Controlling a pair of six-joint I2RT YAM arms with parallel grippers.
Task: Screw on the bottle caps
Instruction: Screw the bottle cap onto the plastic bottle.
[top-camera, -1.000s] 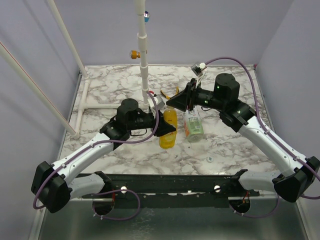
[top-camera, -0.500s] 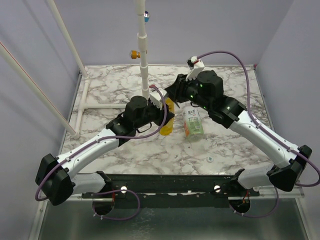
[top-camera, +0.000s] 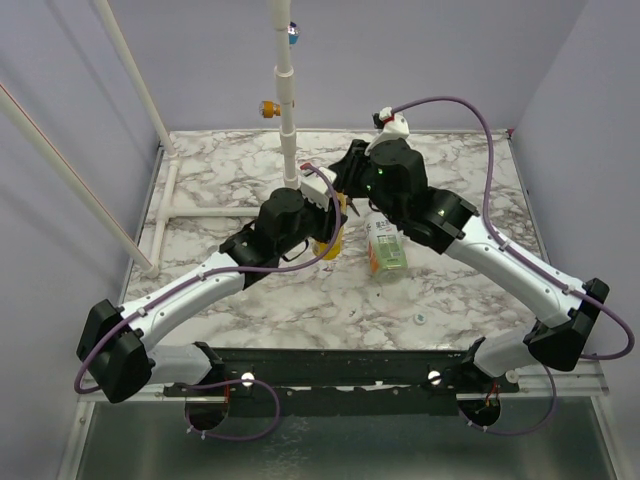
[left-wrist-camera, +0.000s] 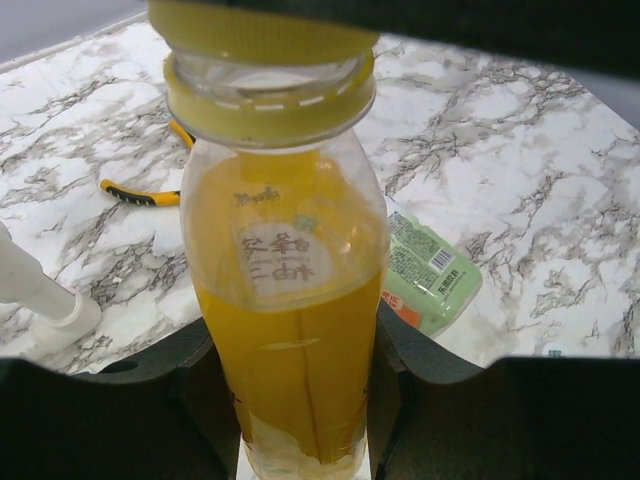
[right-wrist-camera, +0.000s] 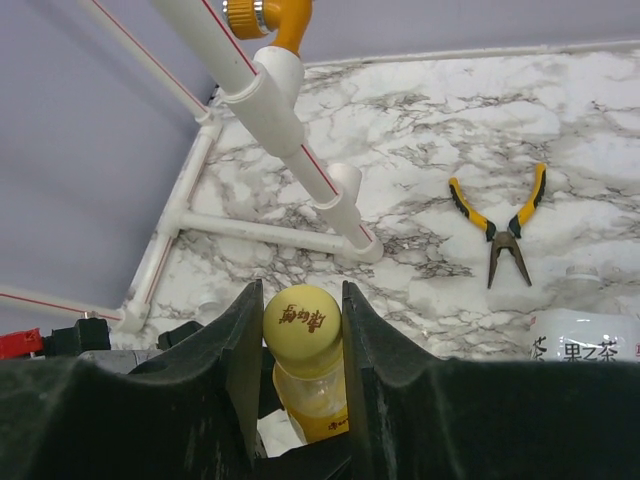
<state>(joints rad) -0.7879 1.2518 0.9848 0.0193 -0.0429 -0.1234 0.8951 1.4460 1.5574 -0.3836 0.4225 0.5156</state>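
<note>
Progress looks partial: right gripper (right-wrist-camera: 300, 305) clenches yellow cap (right-wrist-camera: 302, 320) atop the yellow bottle (left-wrist-camera: 290, 300) clamped by left gripper (left-wrist-camera: 295, 400), green-label bottle (top-camera: 386, 248) lying by, seemingly yet to cap.

This is a robotics lab test cell: a pair of white robot arms (top-camera: 190, 295) sits bolted to a black rail (top-camera: 340, 365) at the edge of a marble-patterned bench (top-camera: 230, 160). Plain lavender walls (top-camera: 430, 60) box it in, a white pipe frame (top-camera: 287, 100) stands at the back, and purple cables (top-camera: 487, 170) loop off the arms.

Glossy clear plastic bottle (left-wrist-camera: 285, 300), smooth matt yellow cap (right-wrist-camera: 301, 320), smooth marble-patterned tabletop (right-wrist-camera: 600, 120), matt black fingers (right-wrist-camera: 245, 370)
</note>
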